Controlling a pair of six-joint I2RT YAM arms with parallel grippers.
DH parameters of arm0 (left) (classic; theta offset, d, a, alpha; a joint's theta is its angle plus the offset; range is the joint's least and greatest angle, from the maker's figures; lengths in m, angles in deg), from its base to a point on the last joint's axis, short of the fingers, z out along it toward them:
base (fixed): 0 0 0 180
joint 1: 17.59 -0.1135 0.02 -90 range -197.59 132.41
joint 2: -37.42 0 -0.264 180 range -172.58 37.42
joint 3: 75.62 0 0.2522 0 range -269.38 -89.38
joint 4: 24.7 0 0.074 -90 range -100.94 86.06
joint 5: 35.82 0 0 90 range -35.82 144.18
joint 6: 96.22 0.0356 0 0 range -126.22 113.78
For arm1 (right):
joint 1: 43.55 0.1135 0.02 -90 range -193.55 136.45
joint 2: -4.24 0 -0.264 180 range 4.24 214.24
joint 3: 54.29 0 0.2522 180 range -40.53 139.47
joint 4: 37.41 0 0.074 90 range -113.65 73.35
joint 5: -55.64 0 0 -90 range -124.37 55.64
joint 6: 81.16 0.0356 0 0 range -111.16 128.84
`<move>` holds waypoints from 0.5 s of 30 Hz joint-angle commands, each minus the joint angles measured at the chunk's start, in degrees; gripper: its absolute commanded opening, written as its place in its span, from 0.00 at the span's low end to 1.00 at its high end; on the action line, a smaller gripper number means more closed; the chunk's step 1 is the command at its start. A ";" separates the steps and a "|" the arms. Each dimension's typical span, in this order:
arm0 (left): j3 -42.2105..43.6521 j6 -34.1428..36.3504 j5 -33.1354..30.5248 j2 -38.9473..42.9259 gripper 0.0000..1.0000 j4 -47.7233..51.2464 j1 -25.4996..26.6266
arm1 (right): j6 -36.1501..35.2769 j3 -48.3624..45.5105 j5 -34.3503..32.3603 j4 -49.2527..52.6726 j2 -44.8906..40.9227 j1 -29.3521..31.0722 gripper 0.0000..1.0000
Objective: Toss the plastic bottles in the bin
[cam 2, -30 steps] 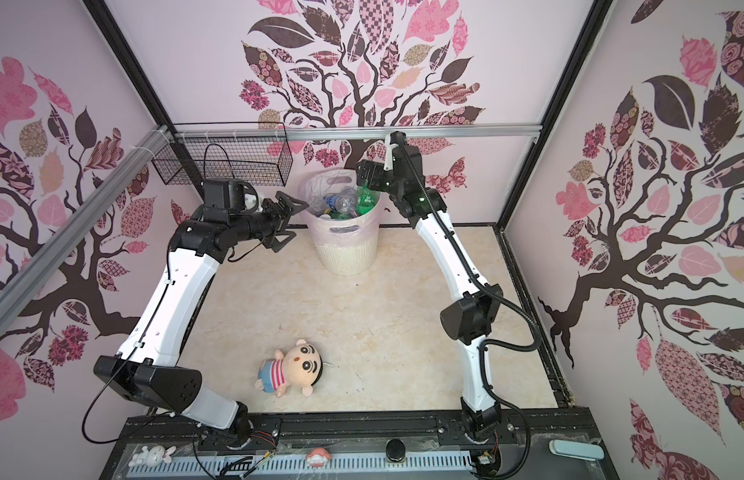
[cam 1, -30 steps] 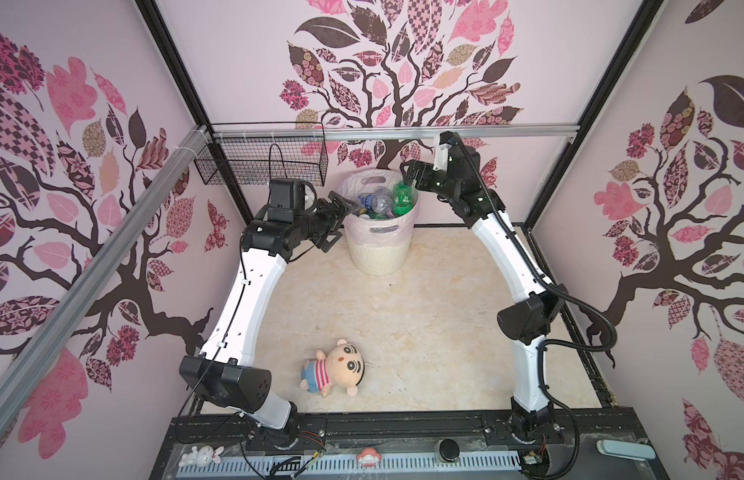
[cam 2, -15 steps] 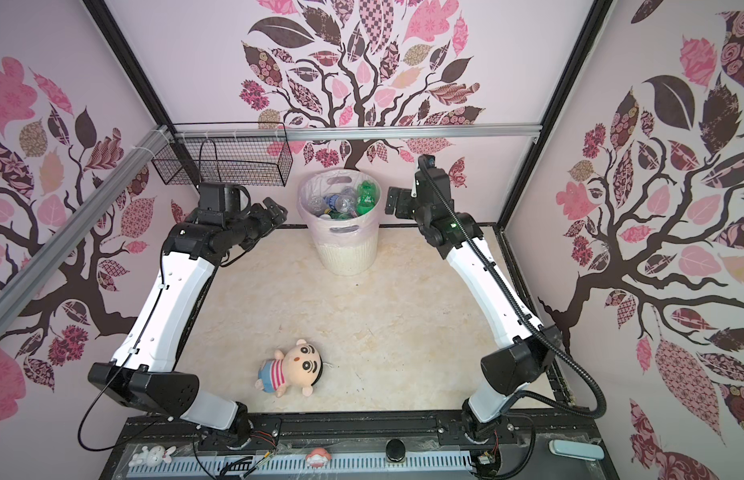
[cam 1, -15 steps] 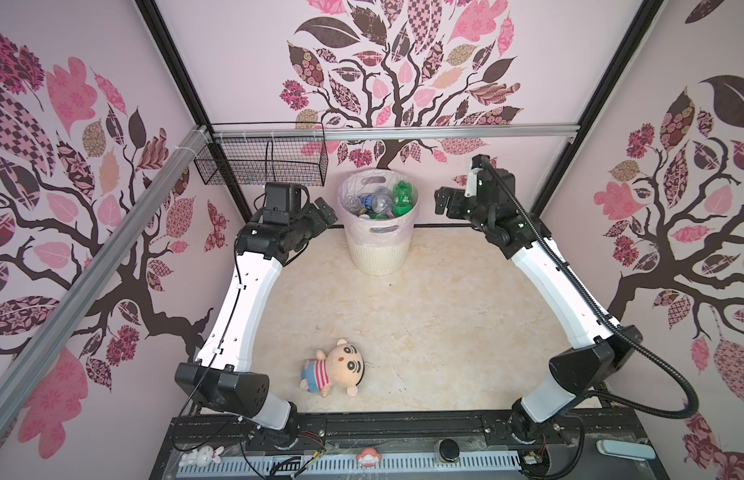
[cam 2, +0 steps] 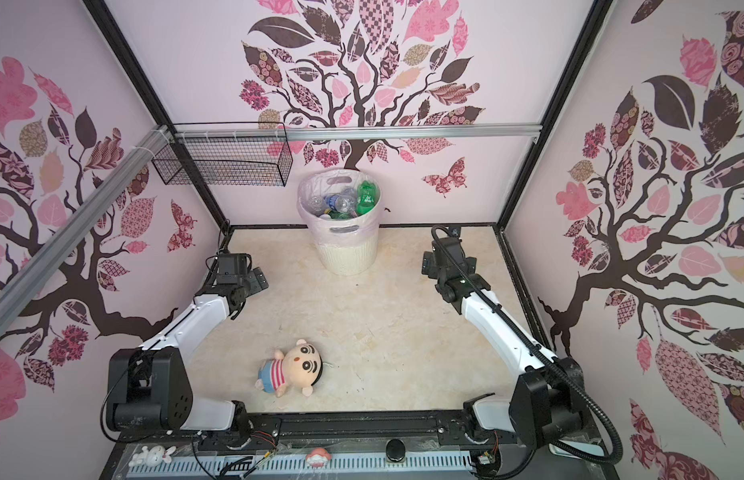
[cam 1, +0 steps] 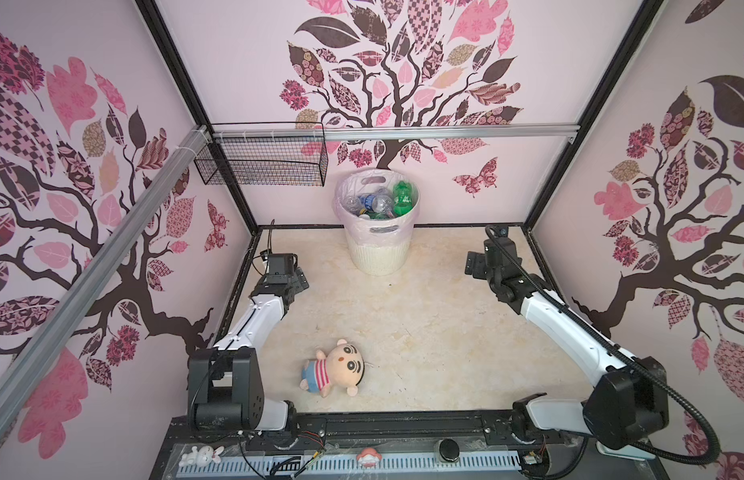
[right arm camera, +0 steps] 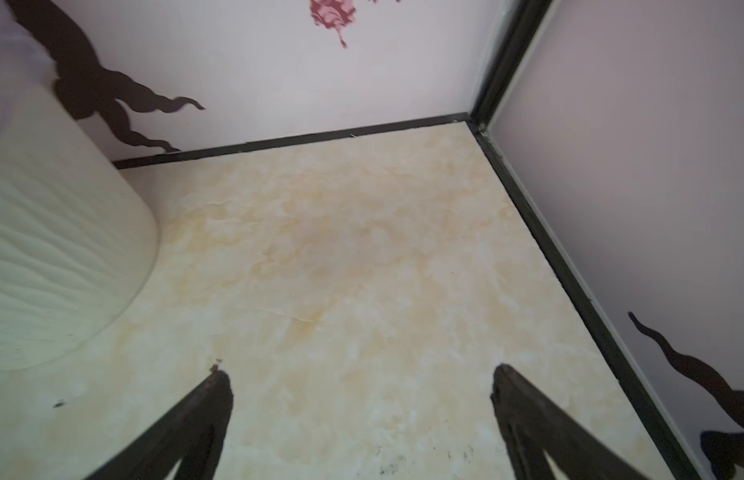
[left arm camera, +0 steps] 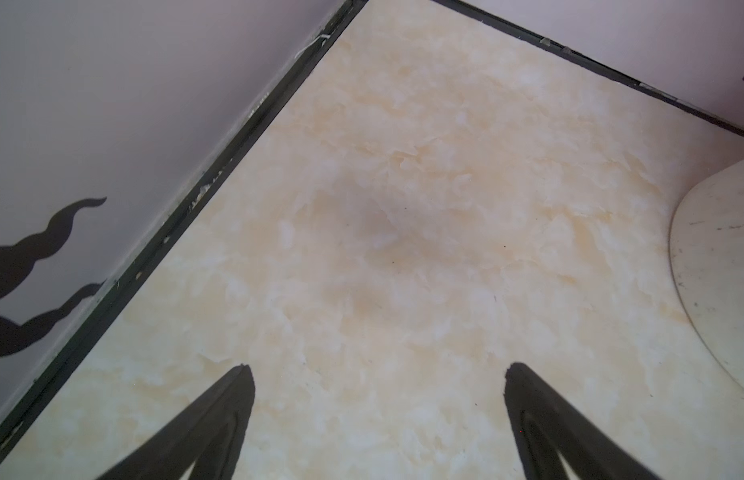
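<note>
- The left gripper [left arm camera: 378, 370] had its jaws wide apart and empty, above bare floor [cam 1: 424, 332] to the left of the bin [cam 1: 378, 253].
- The right gripper [right arm camera: 360, 371] was also spread wide, holding nothing, to the right of the bin.
- The bin stood against the far wall, with the plastic bottles [cam 1: 376, 203] piled inside it and a green bottle [cam 1: 405, 194] on top.
- A plush doll [cam 1: 337, 372] lay on the near floor, and a wire basket [cam 1: 270, 166] hung far left.
- The lower bottles were hidden, so their number was unclear.

Pale pink walls [cam 1: 237, 62] with tree-and-leaf decals [cam 1: 387, 83]; marbled cream bench [cam 1: 424, 332]; black wire basket [cam 1: 262, 166] hung on aluminium rail [cam 1: 445, 132].
</note>
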 commanded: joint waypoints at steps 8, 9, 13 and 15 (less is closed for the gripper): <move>15.16 6.19 -1.68 -6.29 0.97 -35.61 -4.22 | -7.39 -23.94 -14.79 -35.74 0.30 -2.52 1.00; 15.89 5.83 -1.95 -6.25 0.97 -37.30 -4.62 | -8.13 -25.82 -14.25 -40.51 1.30 -2.54 0.99; 17.34 6.97 1.13 -5.42 0.97 -39.22 -4.81 | -10.38 -30.76 -12.69 -56.71 7.00 -2.70 0.99; 18.00 7.99 1.94 -5.02 0.97 -40.28 -4.31 | -11.73 -31.28 -13.99 -61.61 10.04 -2.70 1.00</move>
